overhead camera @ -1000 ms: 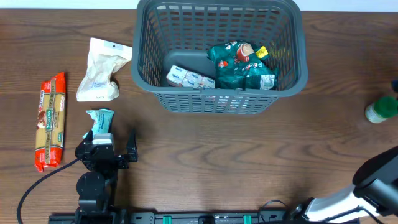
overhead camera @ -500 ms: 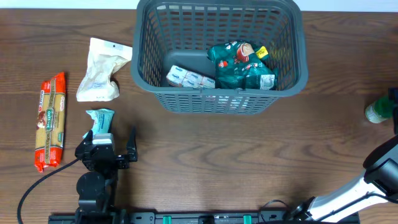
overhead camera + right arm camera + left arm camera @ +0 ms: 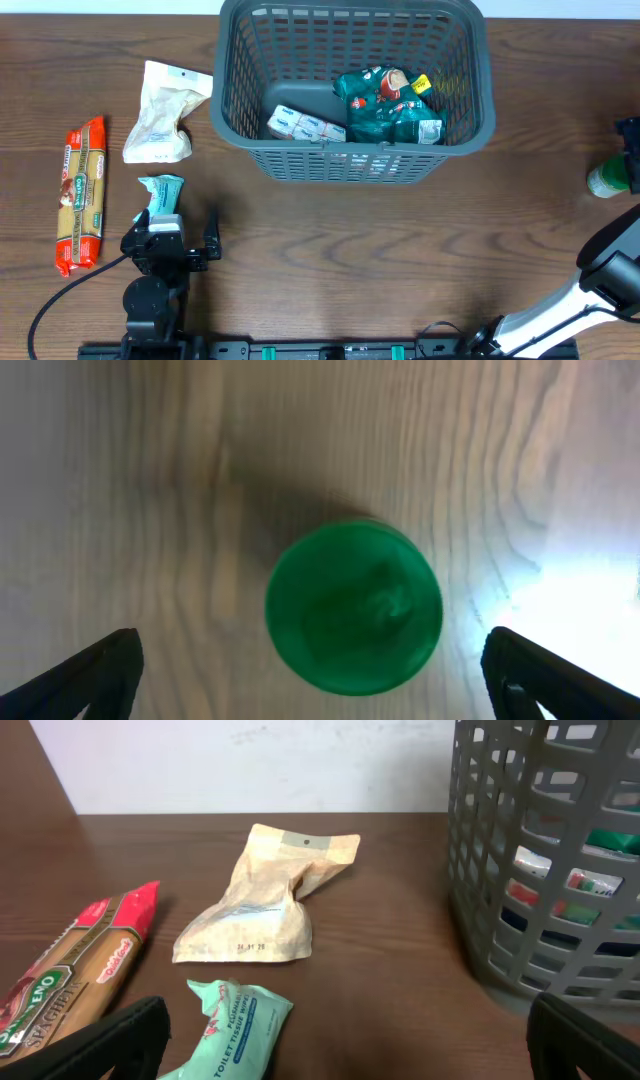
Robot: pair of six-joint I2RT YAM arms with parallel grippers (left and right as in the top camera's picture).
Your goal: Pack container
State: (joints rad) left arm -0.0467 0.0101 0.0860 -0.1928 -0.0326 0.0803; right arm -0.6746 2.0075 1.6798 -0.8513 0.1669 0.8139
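The container (image 3: 350, 168), a dark grey slotted basket, stands at the back centre and holds white packets (image 3: 305, 126) and green packets (image 3: 388, 105). In the left wrist view its wall (image 3: 550, 870) is at the right. My left gripper (image 3: 178, 224) rests open near the front left. Its jaws (image 3: 345, 1055) stand wide, with a mint wipes pack (image 3: 235, 1035) by the left finger and untouched. My right gripper (image 3: 630, 150) hovers open at the far right edge over a green-capped bottle (image 3: 608, 178). The cap (image 3: 353, 607) sits between the wide jaws (image 3: 312, 660), clear of both.
A crumpled beige pouch (image 3: 165, 112) lies left of the basket, also seen from the left wrist (image 3: 265, 900). A red and orange spaghetti packet (image 3: 82, 195) lies along the far left. The wipes pack (image 3: 160, 192) sits just ahead of the left gripper.
The right arm has swung toward the far side, lowering its gripper above the green-capped bottle. The left arm and all packets have stayed put.
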